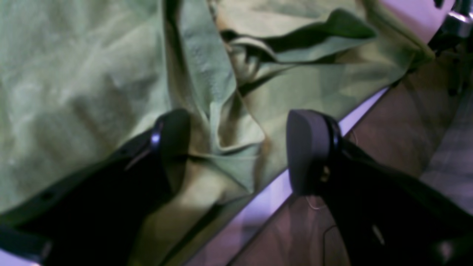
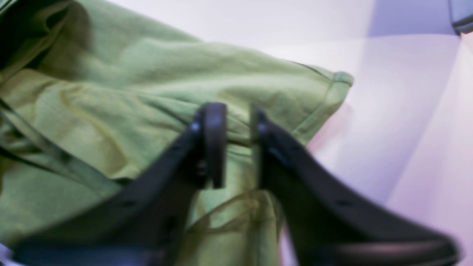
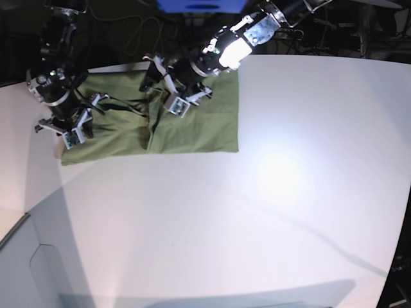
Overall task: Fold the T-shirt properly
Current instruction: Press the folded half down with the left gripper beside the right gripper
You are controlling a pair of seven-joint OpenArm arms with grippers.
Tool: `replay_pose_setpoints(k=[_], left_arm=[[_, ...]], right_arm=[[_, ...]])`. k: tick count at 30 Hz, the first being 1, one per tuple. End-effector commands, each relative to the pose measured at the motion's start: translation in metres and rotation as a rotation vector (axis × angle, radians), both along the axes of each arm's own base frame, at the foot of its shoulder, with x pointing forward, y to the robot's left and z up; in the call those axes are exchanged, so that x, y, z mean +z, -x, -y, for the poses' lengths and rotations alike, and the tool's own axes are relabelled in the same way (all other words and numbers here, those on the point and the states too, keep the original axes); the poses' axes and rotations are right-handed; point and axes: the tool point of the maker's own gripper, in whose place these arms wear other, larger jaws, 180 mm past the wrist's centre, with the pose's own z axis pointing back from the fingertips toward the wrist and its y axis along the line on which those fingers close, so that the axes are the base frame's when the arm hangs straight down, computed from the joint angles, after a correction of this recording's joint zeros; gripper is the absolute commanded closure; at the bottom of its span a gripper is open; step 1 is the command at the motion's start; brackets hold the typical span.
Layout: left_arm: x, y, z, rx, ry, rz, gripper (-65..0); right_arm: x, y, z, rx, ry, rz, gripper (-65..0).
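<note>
T-shirt [image 3: 192,128] long axis left-right | left tool [image 1: 236,151] agape | right tool [image 2: 238,144] narrowly parted over cloth

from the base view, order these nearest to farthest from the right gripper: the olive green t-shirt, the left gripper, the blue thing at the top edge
1. Plain olive-green cotton T-shirt: directly under the right gripper, at the cloth's left end.
2. Left gripper: further right, over the shirt's middle.
3. Blue object: at the top edge, beyond the table.

Bare table [image 3: 289,192] lies open; both arms seemingly crowd the bunched T-shirt [image 3: 199,128].
</note>
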Motion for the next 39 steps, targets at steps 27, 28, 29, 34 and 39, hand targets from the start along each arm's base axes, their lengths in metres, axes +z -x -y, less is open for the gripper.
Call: replay_pose_setpoints(k=[27,28,29,34,39], left_arm=[[0.029,-0.041,-0.020,0.136,0.055,0.041,-39.8],[0.026,-0.040,-0.016,0.139,0.057,0.027,-39.8],[0.023,-0.039,-0.012,0.142,0.060,0.014,-39.8],[0.007,-0.035,0.008,0.148,0.067,-0.049,-39.8],[-0.002,-0.018,0.039,0.006,0.030,-0.038,-39.8]], right_arm=[[0.011,0.007,0.034,-0.084,0.023,0.033,-50.4],[0.011,0.008,0.034,-0.084,0.023,0.031,-50.4],[0.011,0.008,0.034,-0.084,0.023,0.030,-50.4],[0.011,0.008,0.035,-0.085,0.029,0.030,-50.4],[0.011,0.008,0.036,-0.084,0.032,0.031,-50.4]])
